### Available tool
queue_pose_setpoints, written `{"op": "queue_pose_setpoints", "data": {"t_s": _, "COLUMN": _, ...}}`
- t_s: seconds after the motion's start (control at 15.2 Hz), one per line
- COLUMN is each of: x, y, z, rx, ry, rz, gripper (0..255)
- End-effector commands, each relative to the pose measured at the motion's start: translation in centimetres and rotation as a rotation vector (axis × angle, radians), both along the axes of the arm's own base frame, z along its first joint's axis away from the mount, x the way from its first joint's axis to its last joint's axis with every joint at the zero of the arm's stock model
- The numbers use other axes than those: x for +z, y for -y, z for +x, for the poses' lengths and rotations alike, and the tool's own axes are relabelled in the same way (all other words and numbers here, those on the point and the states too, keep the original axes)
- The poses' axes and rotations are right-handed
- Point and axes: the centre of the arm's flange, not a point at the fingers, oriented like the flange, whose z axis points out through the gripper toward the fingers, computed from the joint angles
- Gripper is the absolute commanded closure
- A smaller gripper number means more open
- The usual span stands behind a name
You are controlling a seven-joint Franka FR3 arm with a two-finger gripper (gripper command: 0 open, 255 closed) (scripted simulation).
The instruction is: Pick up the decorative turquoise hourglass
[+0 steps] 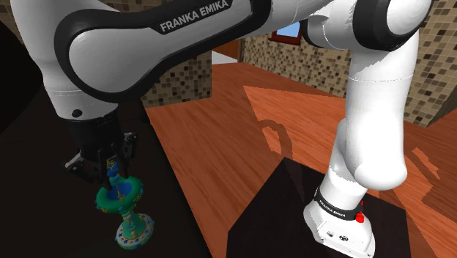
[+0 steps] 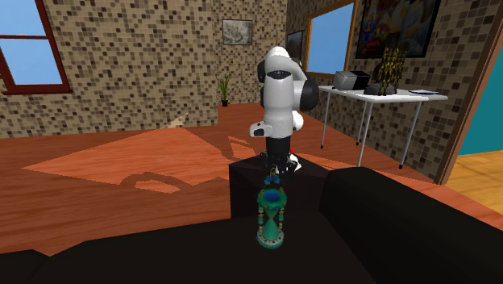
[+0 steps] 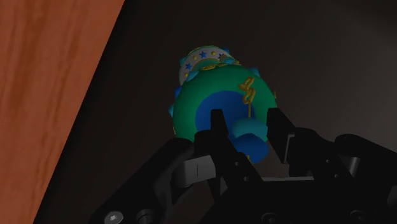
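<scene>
Mosaic-patterned walls [image 2: 137,73] and a reddish wooden floor [image 2: 121,161] enclose the scene; a low dark surface [image 2: 161,258] fills the near part of the second exterior view. The hourglass [image 2: 272,214] stands upright on this dark surface, its base resting on it, just in front of the dark box stand [image 2: 242,181] that carries the white arm [image 2: 282,97]. Its body is green and turquoise with blue patches, star markings round the far disc and gold ornament on the near one, as the wrist view shows [image 3: 216,95]. The black gripper [image 2: 277,171] hangs directly over the hourglass, at its upper end. In the wrist view the gripper [image 3: 245,116] is released: its two fingers [image 3: 216,124] stand apart on either side of a small turquoise knob on the top disc, and whether they touch the knob cannot be told. The shoulder view gives the same arrangement, with the gripper [image 1: 111,170] at the top of the hourglass [image 1: 124,209]. Far off, toward the second exterior view's right, stands a white table [image 2: 379,97]; a framed picture [image 2: 237,31] hangs on the far wall.
</scene>
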Motion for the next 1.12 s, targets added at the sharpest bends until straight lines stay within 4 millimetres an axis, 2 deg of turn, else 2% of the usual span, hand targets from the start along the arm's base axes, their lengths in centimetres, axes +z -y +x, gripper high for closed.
{"op": "queue_pose_setpoints", "data": {"t_s": 0.0, "x": 0.5, "y": 0.0, "z": 0.0, "rx": 0.000, "ry": 0.000, "rz": -0.001, "gripper": 255}}
{"op": "queue_pose_setpoints", "data": {"t_s": 0.92, "x": 7.9, "y": 0.0, "z": 0.0, "rx": 0.000, "ry": 0.000, "rz": -0.001, "gripper": 255}}
{"op": "queue_pose_setpoints", "data": {"t_s": 1.06, "x": 8.0, "y": 0.0, "z": 0.0, "rx": 0.000, "ry": 0.000, "rz": -0.001, "gripper": 255}}
